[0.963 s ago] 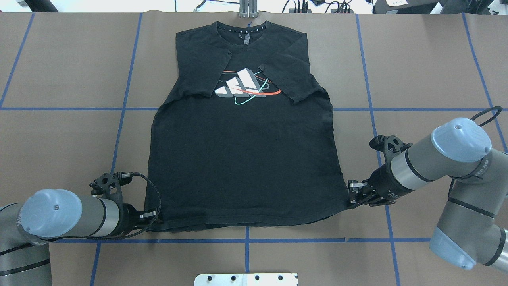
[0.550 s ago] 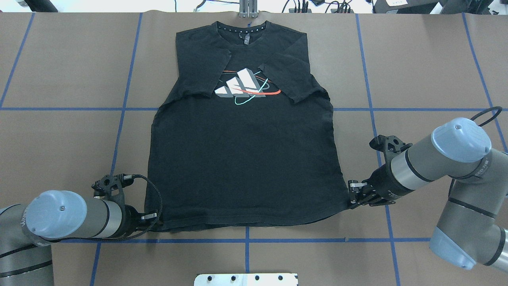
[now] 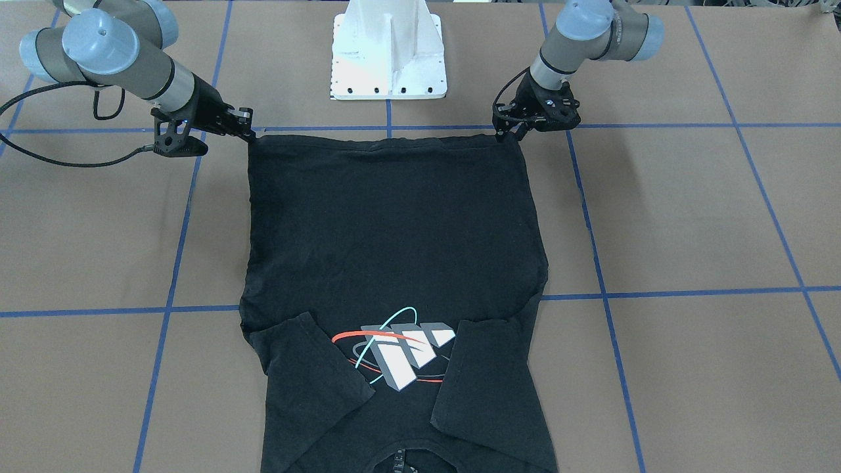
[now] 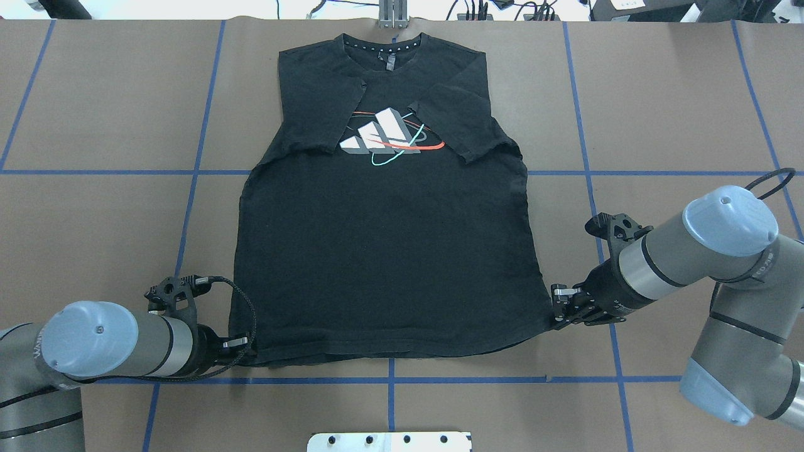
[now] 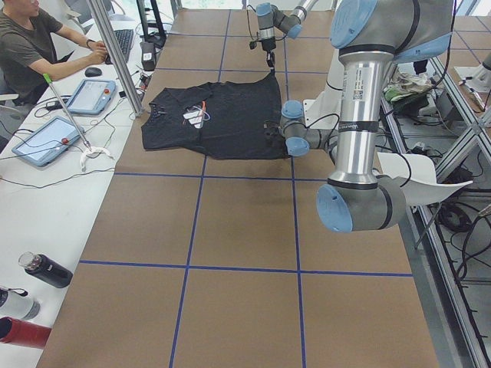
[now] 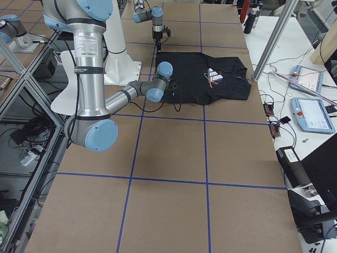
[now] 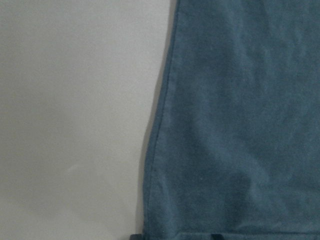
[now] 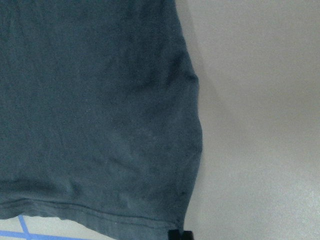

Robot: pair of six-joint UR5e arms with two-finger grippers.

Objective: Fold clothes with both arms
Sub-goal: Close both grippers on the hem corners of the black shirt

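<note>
The black T-shirt lies flat and face up, its collar at the far edge and both sleeves folded in over the white-grey logo. My left gripper is at the hem's near-left corner, part open. At the near-right hem corner my right gripper is shut on the fabric. From across the table, only the right gripper holds its end of the hem; the left is still open at the other. Each wrist view shows a side edge and part of the hem of the T-shirt on the table.
Brown paper with blue tape lines covers the table. The white base pedestal stands just behind the hem. A person sits at a side bench with tablets and bottles beyond the shirt's collar end.
My left arm has shifted a little toward the robot and inward at the hem corner. The right arm and the shirt have not moved.
</note>
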